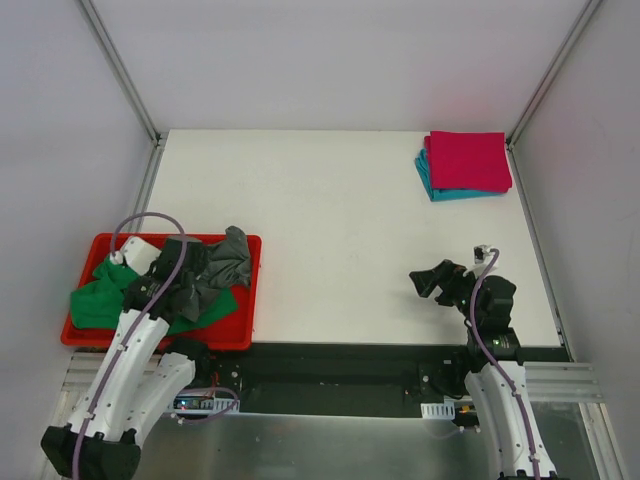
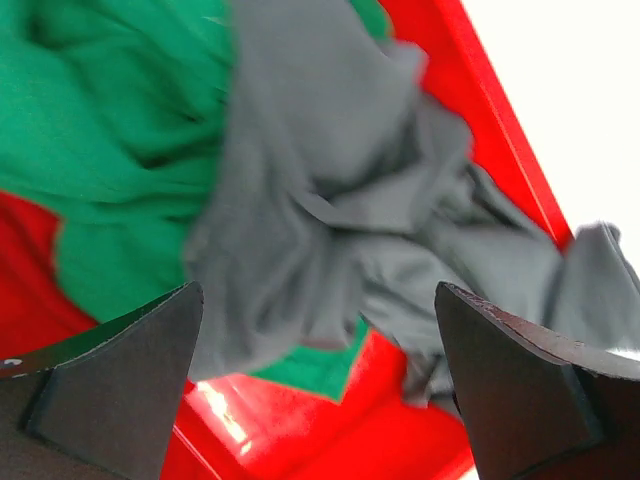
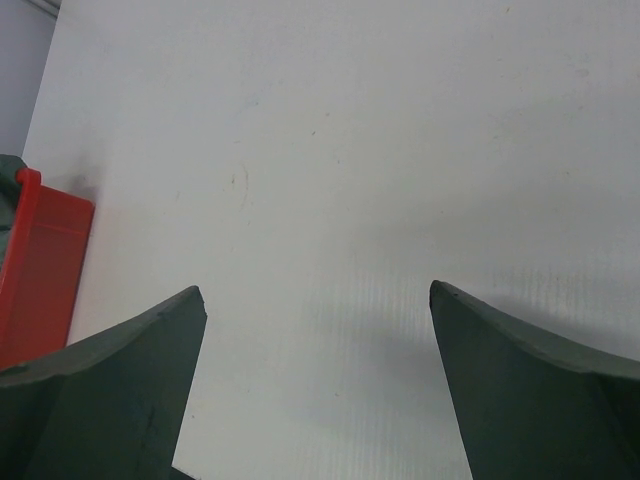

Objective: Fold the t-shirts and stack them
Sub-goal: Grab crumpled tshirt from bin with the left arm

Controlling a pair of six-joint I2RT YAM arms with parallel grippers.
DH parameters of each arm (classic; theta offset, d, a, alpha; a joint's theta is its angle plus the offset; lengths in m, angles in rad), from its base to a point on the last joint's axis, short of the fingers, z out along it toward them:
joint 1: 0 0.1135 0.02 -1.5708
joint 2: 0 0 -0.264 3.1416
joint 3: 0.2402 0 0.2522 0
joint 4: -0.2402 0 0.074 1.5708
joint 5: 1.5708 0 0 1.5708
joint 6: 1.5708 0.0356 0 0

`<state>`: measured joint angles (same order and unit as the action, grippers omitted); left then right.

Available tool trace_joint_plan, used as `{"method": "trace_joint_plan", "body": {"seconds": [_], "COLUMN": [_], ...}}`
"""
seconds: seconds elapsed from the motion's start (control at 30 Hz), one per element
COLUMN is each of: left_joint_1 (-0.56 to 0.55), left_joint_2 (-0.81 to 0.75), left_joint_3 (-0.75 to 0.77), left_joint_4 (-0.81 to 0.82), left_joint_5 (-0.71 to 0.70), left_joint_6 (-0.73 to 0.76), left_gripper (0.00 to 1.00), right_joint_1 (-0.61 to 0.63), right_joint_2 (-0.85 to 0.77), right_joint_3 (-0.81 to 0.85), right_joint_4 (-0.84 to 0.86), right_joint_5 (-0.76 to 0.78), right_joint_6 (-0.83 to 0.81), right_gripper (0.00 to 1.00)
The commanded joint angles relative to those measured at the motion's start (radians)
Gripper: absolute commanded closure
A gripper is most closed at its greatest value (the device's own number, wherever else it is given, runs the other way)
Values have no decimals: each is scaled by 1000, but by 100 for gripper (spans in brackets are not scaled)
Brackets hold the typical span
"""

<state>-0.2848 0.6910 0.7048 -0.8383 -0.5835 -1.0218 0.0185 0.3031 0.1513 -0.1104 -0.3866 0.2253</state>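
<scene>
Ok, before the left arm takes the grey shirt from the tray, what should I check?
1. The left fingers are spread: ok.
2. They are above the dark grey shirt: ok.
3. That shirt is free of the green shirt under it: cannot tell.
4. The right fingers are spread and hold nothing: ok.
5. The folded stack, pink shirt on teal shirt, lies apart from the tray: ok.

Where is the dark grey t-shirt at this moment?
The dark grey t-shirt lies crumpled in the red tray, near left in the top view, partly over the green t-shirt.
</scene>
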Motion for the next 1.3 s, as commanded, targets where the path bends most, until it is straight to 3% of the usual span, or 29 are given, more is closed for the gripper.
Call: {"method": "trace_joint_plan", "body": {"seconds": [0.0, 0.2, 0.33, 0.5, 0.6, 0.8, 0.93, 1.0, 1.13, 1.2, 1.27], "left_joint_1": [146, 372, 545, 697, 745, 808, 900, 924, 947, 947, 947], "left_joint_2": [-1, 77, 165, 228, 225, 263, 387, 453, 510, 481, 403], "left_joint_3": [18, 61, 45, 6, -19, -54, -16, 15, 59, 68, 49], "left_joint_4": [-160, -139, -35, -16, 91, 264, 304, 308, 304, 303, 304], "left_joint_5": [-209, -233, -113, -84, -67, -72, 49, 102, 215, 269, 312], "left_joint_6": [-182, -179, -104, -158, -115, -37, 15, 43, 97, 104, 77], "left_gripper": [1, 1, 1, 1, 7, 7, 10, 21, 91, 100, 100], "right_joint_1": [6, 6, 6, 6, 6, 5, 6, 6, 6, 5, 5], "right_joint_2": [4, 11, 22, 47, 71, 114, 131, 131, 114, 103, 97], "right_joint_3": [33, 27, 24, 10, 10, 8, 10, 11, 7, 7, 5], "right_joint_4": [31, 54, 60, 103, 106, 147, 152, 152, 150, 147, 146], "right_joint_5": [-32, -66, -69, -92, -100, -113, -103, -107, -103, -101, -103], "right_joint_6": [6, 12, 11, 11, 5, -7, -9, -12, -12, -14, -15], "right_gripper": [4, 4, 4, 4, 4, 4, 4, 4, 4, 4, 4]}}
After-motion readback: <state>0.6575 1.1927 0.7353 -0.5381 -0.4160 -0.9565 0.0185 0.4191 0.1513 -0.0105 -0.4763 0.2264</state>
